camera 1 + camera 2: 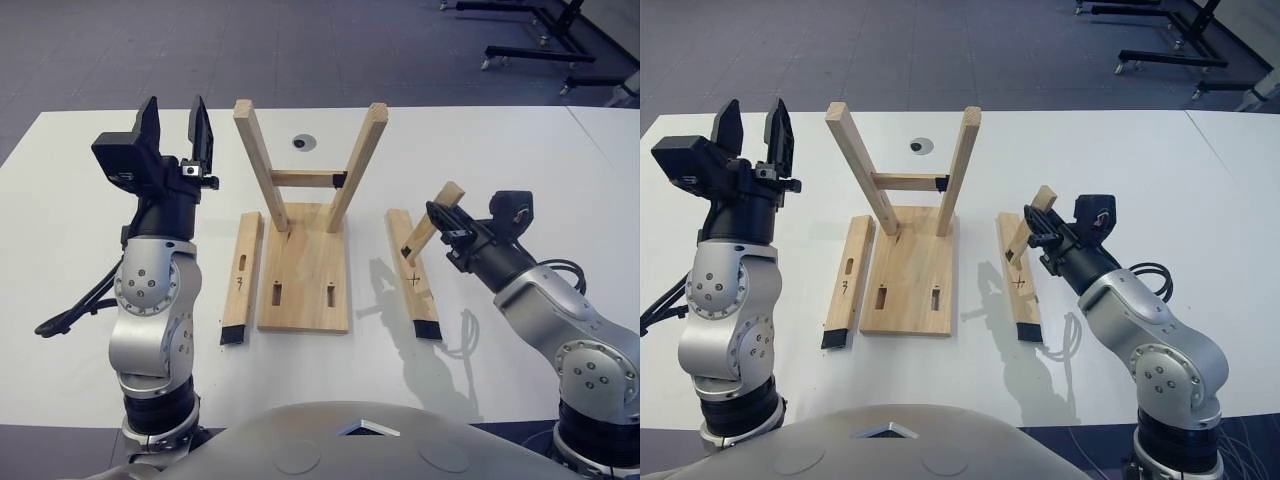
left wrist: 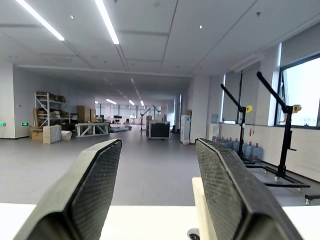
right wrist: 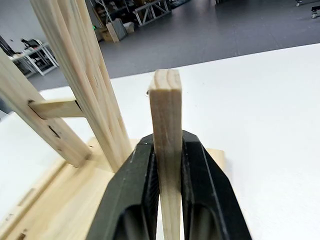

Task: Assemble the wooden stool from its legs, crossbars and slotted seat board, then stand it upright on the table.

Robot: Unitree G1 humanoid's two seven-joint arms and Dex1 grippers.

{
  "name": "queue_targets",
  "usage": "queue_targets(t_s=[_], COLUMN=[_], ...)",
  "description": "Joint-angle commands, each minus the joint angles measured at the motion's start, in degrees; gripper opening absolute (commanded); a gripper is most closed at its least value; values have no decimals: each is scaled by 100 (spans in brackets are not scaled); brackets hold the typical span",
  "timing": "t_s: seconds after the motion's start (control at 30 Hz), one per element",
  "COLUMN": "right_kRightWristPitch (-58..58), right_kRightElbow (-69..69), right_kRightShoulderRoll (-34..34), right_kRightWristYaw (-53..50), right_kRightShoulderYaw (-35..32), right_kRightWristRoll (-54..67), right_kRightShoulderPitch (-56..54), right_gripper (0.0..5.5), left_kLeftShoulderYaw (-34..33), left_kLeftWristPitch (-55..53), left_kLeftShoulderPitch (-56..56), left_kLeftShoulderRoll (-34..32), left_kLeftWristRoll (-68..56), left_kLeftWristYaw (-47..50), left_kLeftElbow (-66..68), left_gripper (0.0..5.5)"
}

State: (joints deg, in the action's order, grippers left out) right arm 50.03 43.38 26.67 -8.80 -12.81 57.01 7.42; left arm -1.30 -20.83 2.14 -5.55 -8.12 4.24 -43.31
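grey floor (image 1: pixel 330 50) beyond the white table (image 1: pixel 560 170) — black wheeled stands (image 1: pixel 540 40), ceiling strip lights (image 2: pixel 107 22), tall windows (image 2: pixel 300 90).

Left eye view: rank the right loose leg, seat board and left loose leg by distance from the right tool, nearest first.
1. right loose leg: lying flat right of the board, just beside the right tool, which grips a crossbar.
2. seat board: flat at table centre.
3. left loose leg: flat along the board's left edge, on the left arm's side.
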Motion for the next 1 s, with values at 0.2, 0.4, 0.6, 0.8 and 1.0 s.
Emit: queue_targets(t_s=[0.2, 0.4, 0.6, 0.8, 1.0], right_kRightWristPitch=[-302, -960, -1261, -1435, -1420], right_kRightElbow=[-316, -865, -733, -617, -589], right_kRightShoulderRoll=[-225, -656, -1035, -1207, -1498], right_kRightWristYaw=[-174, 52, 120, 169, 41], right_kRightShoulderYaw=[559, 773, 856, 813, 584], right_kRightWristRoll=[-1298, -2187, -2598, -2916, -2946], right_kRightShoulderPitch=[-139, -76, -211, -729, -1421], right_gripper=[39, 39, 39, 39, 39], left_kLeftShoulderYaw=[80, 131, 81, 63, 271], left_kLeftWristPitch=[493, 557, 629, 707, 683], left_kLeftShoulderPitch=[597, 742, 823, 928, 840], left_kLeftShoulderRoll=[105, 81, 71, 70, 61], left_kLeftWristRoll=[121, 67, 66, 69, -3], left_kLeftWristYaw=[-180, -424, -540, -641, -848], left_kLeftElbow=[406, 583, 692, 805, 804], left_gripper=[268, 268, 268, 268, 268])
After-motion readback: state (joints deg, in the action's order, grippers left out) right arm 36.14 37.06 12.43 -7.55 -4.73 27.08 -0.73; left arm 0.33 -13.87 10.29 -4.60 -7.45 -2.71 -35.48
